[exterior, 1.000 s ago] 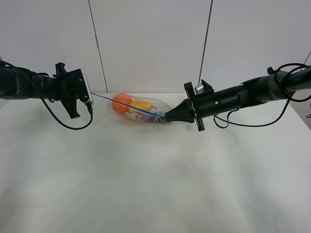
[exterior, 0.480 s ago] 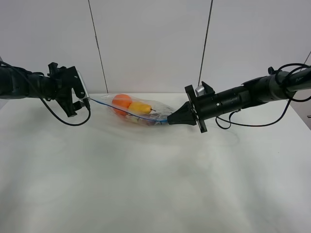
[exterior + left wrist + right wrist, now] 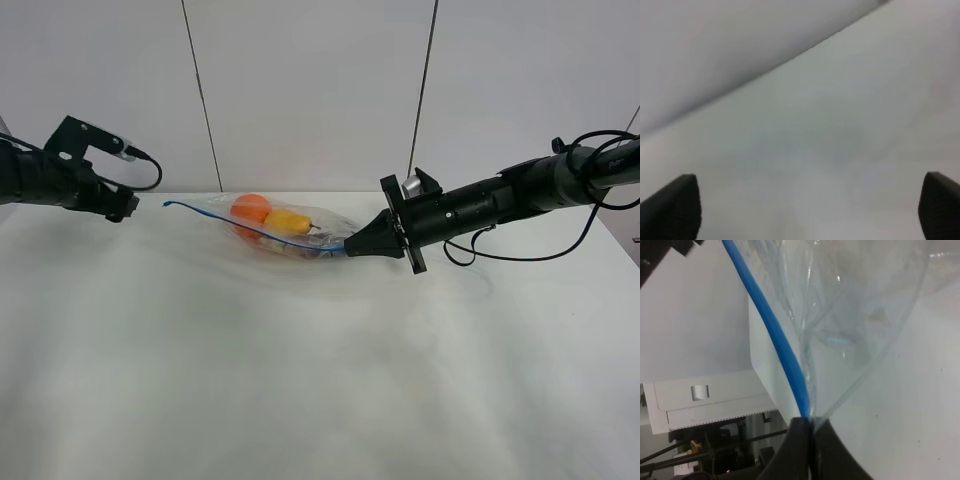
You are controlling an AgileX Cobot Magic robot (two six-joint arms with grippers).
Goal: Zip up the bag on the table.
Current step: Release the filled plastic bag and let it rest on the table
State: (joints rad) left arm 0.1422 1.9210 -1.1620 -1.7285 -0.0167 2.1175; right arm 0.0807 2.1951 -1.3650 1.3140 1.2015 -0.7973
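The clear plastic bag (image 3: 285, 228) lies at the back of the white table (image 3: 300, 380), showing an orange item (image 3: 250, 207) and a yellow item (image 3: 288, 221); the dark purple item is barely visible. Its blue zipper strip (image 3: 240, 228) runs from its free left end to my right gripper (image 3: 350, 246), which is shut on the strip's right end. The right wrist view shows that gripper (image 3: 809, 422) pinching the strip (image 3: 775, 335). My left gripper (image 3: 127, 207) is apart from the bag, to its left. In the left wrist view that gripper (image 3: 810, 210) is open and empty.
A grey panelled wall (image 3: 310, 90) stands right behind the table's back edge. A black cable (image 3: 470, 258) loops under the right arm onto the table. The table's front half lies below both arms.
My left gripper has let go of the zipper strip's left end and pulled back to the left. The strip's left end now hangs free. The right gripper has kept its hold.
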